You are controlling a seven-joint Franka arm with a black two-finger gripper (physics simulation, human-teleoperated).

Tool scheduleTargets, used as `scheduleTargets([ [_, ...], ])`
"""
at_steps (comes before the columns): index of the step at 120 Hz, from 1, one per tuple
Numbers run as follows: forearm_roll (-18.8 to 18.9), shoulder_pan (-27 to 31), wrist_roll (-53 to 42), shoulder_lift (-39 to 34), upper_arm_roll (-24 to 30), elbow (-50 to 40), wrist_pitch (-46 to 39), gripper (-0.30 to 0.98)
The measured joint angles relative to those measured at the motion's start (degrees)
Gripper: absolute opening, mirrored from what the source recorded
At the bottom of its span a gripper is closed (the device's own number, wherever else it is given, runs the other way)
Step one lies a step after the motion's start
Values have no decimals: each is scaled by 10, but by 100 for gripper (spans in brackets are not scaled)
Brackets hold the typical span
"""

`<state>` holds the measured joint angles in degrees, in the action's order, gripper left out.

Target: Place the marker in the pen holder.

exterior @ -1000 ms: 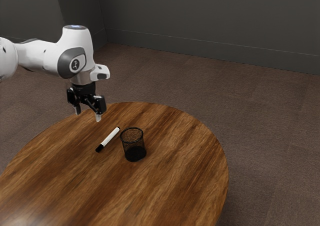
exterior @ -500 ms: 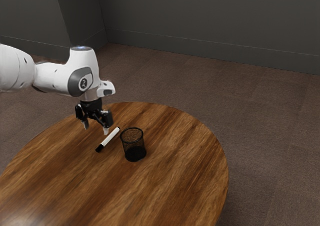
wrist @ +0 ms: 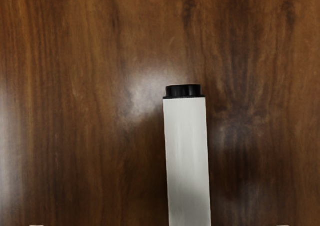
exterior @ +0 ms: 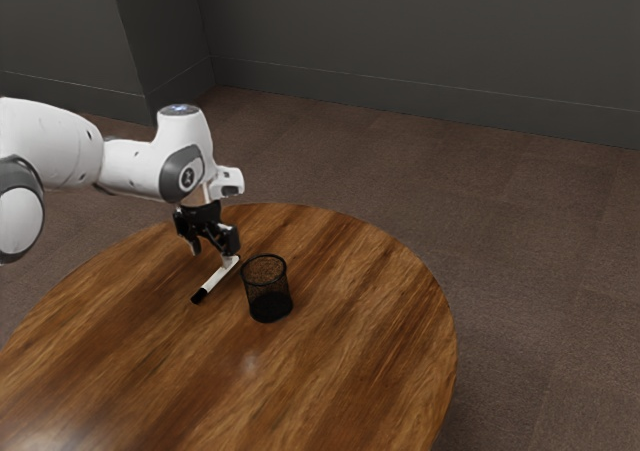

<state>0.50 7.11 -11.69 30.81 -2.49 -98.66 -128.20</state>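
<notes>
My gripper (exterior: 211, 257) hangs low over the round worktop (exterior: 345, 371), its jaws spread wide, in a frame from the exterior camera. One finger overlaps the end of the white marker (exterior: 217, 276) in the exterior view; whether they touch, I cannot tell. The marker lies toward the worktop's far edge, its black cap (exterior: 199, 296) pointing away from the jaws. The wrist view shows its opposite end, tipped in black (wrist: 183, 90). Just beside the marker, toward the exterior view's right, the black mesh pen holder (exterior: 267, 293) stands upright, the nearest obstacle to my jaws.
</notes>
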Motion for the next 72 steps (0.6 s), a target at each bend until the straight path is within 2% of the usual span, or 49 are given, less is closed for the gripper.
scheduleTargets([
  [30,-8,7,3,9,9,0,-4,50],
  [72,-30,9,31,14,9,4,-5,47],
])
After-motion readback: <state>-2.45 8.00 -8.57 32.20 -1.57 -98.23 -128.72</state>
